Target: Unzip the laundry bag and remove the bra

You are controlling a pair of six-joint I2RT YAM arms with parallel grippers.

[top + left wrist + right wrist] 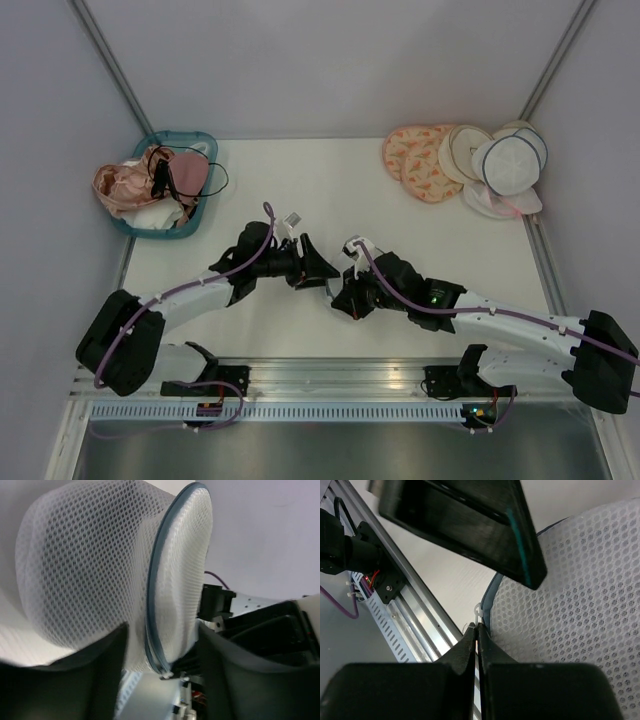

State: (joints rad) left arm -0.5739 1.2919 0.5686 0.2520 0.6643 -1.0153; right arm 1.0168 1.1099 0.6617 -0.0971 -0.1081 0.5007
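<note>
The laundry bag (95,575), white mesh with navy zipper trim (152,605), is held off the table by my right gripper. My left gripper (161,630) is closing on it, one finger on the dome side and one on the lid side. My right gripper (477,630) is shut on the small white zipper pull (479,614) at the bag's edge (570,595). In the top view the grippers meet at the table's near middle, left (318,268) and right (345,290), and hide most of the bag. No bra shows through the mesh.
A teal basket (130,225) at the back left holds pink and peach bras (185,172). At the back right lies a pile of round bags: peach patterned (415,160), cream (462,150) and a white mesh one with navy trim (510,162). A metal rail (330,375) runs along the near edge.
</note>
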